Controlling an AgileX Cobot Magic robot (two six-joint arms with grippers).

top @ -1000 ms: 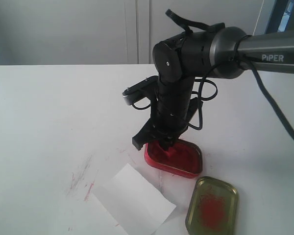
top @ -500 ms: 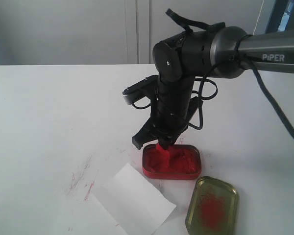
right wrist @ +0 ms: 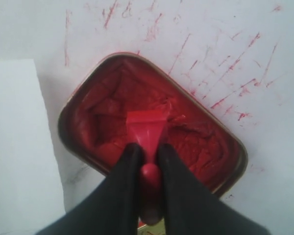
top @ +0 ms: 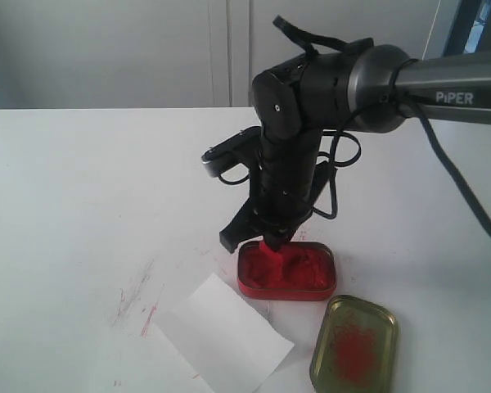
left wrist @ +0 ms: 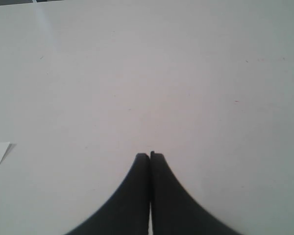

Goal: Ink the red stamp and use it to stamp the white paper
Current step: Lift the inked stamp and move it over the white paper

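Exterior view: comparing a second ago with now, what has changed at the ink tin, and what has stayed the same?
The red ink tin, tilted a second ago, now lies flat on the table. The right gripper, shut on the red stamp throughout, has hardly shifted and keeps the stamp at the ink. Nothing was let go. The white paper and the gold lid have not moved.

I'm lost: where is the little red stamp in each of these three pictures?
Exterior view: the red stamp, low centre, at the ink tin's left end.
Left wrist view: not in it.
Right wrist view: centre, over the ink tin.
Shared landmark: the ink tin, in both those views.
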